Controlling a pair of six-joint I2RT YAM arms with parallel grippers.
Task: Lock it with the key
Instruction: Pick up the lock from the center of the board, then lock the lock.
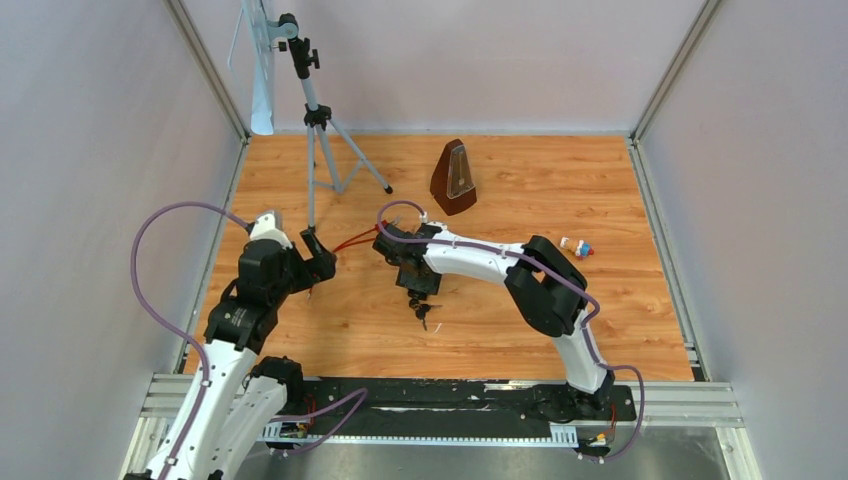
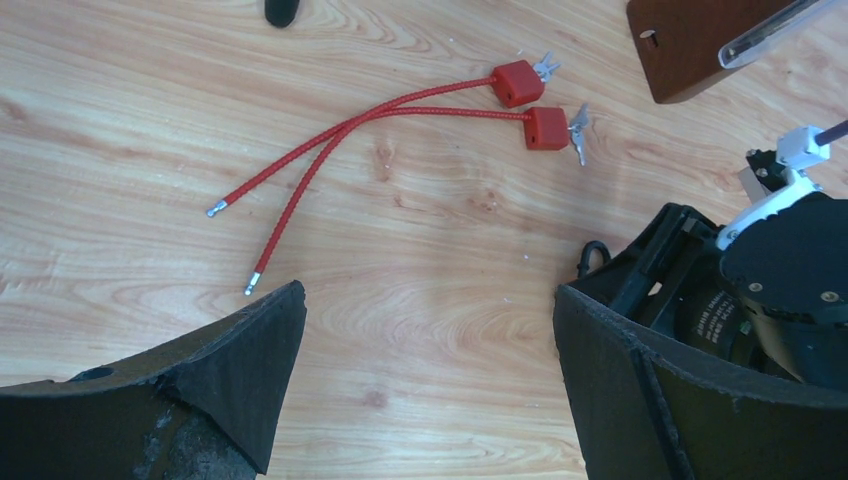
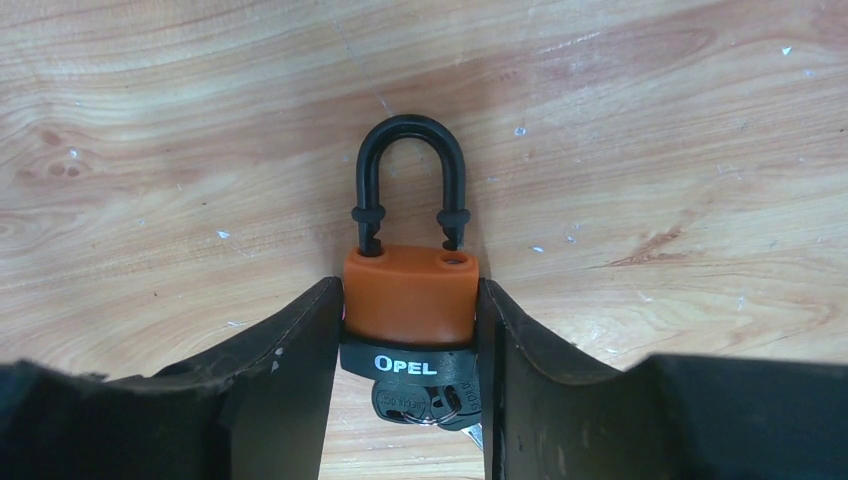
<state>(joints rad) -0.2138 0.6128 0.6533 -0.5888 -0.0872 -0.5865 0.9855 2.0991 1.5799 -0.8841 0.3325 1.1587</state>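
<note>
An orange padlock with a black "OPEL" band sits between my right gripper's fingers. My right gripper is shut on its body, low over the wooden floor. The black shackle stands open, its right leg lifted out of its hole. A bunch of black-headed keys hangs from the lock's underside. In the top view the padlock hangs under the right gripper mid-table. My left gripper is open and empty to the left, also in its wrist view.
Two red cable locks with small keys lie on the floor ahead of the left gripper. A brown metronome stands at the back. A tripod stands back left. A small toy lies at the right.
</note>
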